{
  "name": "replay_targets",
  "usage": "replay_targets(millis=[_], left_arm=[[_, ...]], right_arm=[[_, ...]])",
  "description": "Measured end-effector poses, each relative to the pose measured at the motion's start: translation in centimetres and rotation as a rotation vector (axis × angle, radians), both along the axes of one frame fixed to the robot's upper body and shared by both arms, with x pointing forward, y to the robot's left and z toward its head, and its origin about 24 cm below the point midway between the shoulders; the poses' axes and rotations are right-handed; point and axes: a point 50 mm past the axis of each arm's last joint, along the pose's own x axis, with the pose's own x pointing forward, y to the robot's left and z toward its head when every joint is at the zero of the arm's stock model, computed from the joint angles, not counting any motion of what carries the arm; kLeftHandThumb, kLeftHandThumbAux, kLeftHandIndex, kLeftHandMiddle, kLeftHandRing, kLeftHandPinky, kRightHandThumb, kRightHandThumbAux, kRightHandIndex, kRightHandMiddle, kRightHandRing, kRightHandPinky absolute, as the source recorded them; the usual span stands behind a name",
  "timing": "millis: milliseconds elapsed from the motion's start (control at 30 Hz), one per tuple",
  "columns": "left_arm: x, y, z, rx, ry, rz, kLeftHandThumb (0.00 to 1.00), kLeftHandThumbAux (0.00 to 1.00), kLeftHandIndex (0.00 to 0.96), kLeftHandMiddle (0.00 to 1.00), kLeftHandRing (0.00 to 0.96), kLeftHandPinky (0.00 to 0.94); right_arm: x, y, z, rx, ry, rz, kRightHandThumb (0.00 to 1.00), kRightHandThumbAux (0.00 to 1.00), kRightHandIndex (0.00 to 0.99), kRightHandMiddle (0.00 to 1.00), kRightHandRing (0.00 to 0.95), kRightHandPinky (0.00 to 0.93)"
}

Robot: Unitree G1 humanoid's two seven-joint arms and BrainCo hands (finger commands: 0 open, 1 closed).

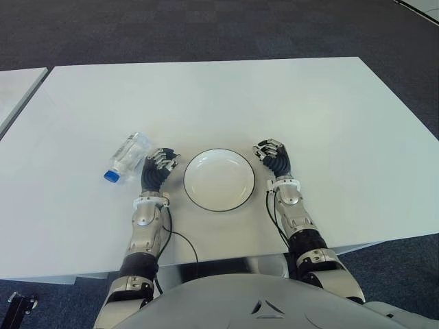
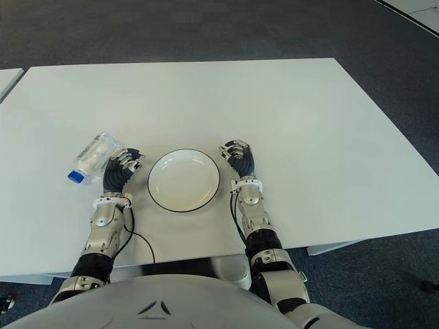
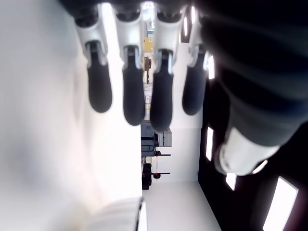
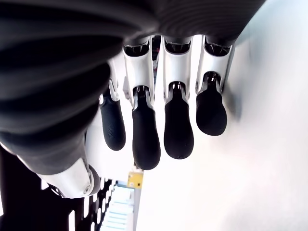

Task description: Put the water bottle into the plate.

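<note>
A clear water bottle (image 1: pixel 128 157) lies on its side on the tabletop (image 1: pixel 206 96), left of the plate (image 1: pixel 219 179), just beside the empty, loosely curled left robot hand (image 1: pixel 159 166). The right robot hand (image 1: pixel 274 155), equally empty, flanks the plate. Likely light, smooth and prone to rolling, the bottle is best gripped mid-body.

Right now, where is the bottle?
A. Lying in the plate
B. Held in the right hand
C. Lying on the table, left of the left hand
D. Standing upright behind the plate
C: the bottle lies on the table beside the left hand, outside the plate.
</note>
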Motion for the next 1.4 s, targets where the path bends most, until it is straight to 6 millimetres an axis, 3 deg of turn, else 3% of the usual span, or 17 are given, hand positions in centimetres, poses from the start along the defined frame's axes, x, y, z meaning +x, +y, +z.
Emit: replay_targets(millis=[700, 933, 1400], left_arm=[[-0.1, 0.1, 0.5, 0.035, -0.019, 0.000, 0.707, 0.717, 0.433, 0.514, 0.491, 0.480], [-1.3, 0.5, 2.3, 0.224, -0.034, 0.051, 0.708, 0.718, 0.433, 0.536, 0.516, 0.493], [-2.3, 0.9, 6.0, 0.850, -0.156, 0.157, 0.711, 0.720, 0.430, 0.553, 0.543, 0.528]], right_arm=[[0.0, -0.1, 0.1, -0.002, -0.002, 0.000, 0.702, 0.731, 0.432, 0.707, 0.701, 0.693], [0.1, -0.3, 0.2, -0.005, -0.008, 0.001, 0.702, 0.732, 0.432, 0.710, 0.703, 0.685], [0.2, -0.3, 0.3, -0.004, -0.010, -0.007, 0.702, 0.731, 0.432, 0.691, 0.681, 0.674]])
